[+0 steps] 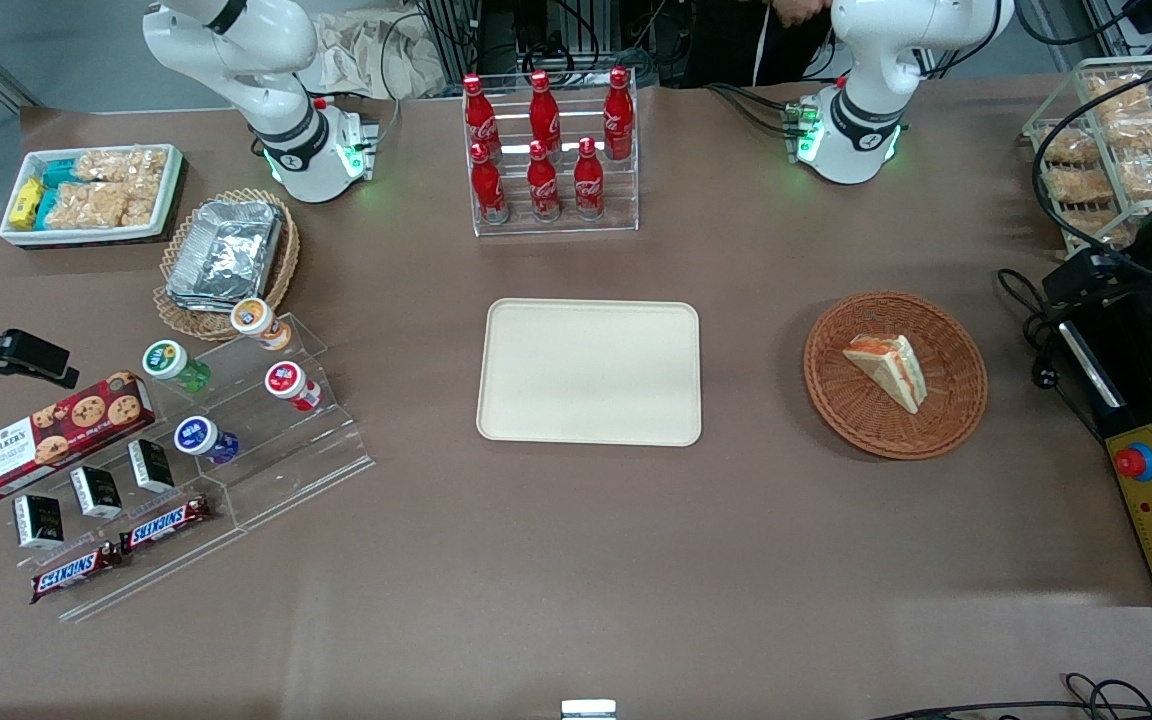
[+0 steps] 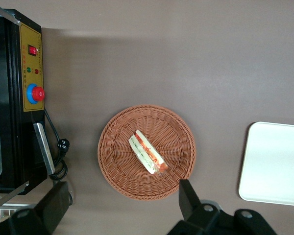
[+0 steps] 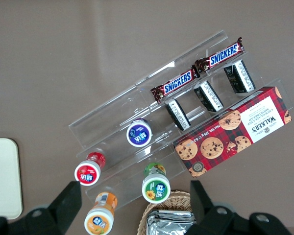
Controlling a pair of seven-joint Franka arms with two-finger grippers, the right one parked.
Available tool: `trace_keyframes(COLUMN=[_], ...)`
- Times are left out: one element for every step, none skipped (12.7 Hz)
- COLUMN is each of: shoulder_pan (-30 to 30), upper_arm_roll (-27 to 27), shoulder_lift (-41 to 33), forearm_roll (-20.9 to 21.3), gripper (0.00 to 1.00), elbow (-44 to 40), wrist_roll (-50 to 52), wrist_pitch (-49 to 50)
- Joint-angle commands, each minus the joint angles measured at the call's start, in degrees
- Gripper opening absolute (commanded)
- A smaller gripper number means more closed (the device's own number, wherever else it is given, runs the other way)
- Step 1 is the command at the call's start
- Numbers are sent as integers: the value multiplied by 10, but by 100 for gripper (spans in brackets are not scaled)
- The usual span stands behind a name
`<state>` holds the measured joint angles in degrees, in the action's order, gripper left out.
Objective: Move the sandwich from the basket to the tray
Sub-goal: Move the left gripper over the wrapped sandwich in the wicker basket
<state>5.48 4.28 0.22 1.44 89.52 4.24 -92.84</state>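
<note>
Sandwich (image 2: 147, 152) in basket (image 2: 117, 142), gripper (image 2: 122, 205) above.

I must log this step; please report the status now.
Gripper open, high above the round reddish-brown wicker basket. Triangular white-bread sandwich lies in the basket, untouched. Cream rectangular plastic tray bare. Nothing between basket and tray.

Bright, even overhead light, all 3 views sharp. Soft shadows on brown matte surface (image 1: 576, 560). Mild glare on cream rectangular plastic tray (image 1: 589, 371) & clear acrylic display steps (image 1: 276, 450). Gripper (image 2: 122, 205) fingers dark, slightly blurred, above the surface.
</note>
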Motion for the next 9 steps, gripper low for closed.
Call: trace_keyframes(shoulder_pan=[1,1,1,1,1,1,-1,-1,-1], upper_arm_roll=[-2,-2,-2,-2,-2,-2,-1,0,-1], shoulder_lift=[4,4,4,0,-6,-14,-28,-57,-95], forearm_roll=[1,1,1,1,1,0,0,1,1], gripper=[100,100,100,100,100,100,100,100,100], elbow=[-13,-14,-13,-5,19,42,76,133,211], wrist_roll=[2,3,24,75,106,119,143,178,225], wrist_pitch=[16,21,28,44,47,46,40,-5,-75])
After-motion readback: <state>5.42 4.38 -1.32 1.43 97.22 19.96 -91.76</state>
